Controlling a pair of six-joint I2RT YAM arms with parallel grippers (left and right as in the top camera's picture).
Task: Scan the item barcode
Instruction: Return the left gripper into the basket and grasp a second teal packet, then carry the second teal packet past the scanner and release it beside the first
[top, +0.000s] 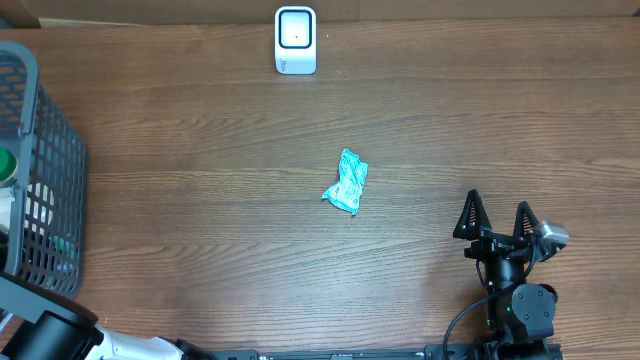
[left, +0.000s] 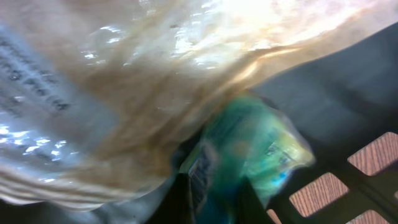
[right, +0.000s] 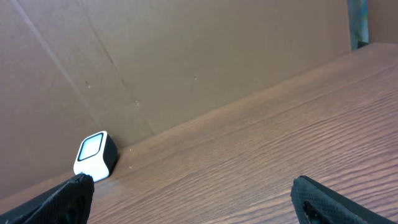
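Deep in the left-edge basket (top: 50, 170), left claw (left: 214, 202) sits clenched by a green packet (left: 249, 149), scanner (top: 295, 40) away at the counter's (top: 200, 130) far edge; right claw (top: 497, 218) gapes.

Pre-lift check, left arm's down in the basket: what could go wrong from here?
1. A clear bag overlaps a green packet in the left wrist view; the shut left pincer may have both, or only loose film that slips.
2. Lifting could snag the bag on the basket mesh.
3. The bag is glossy and creased, so the scanner may misread it.
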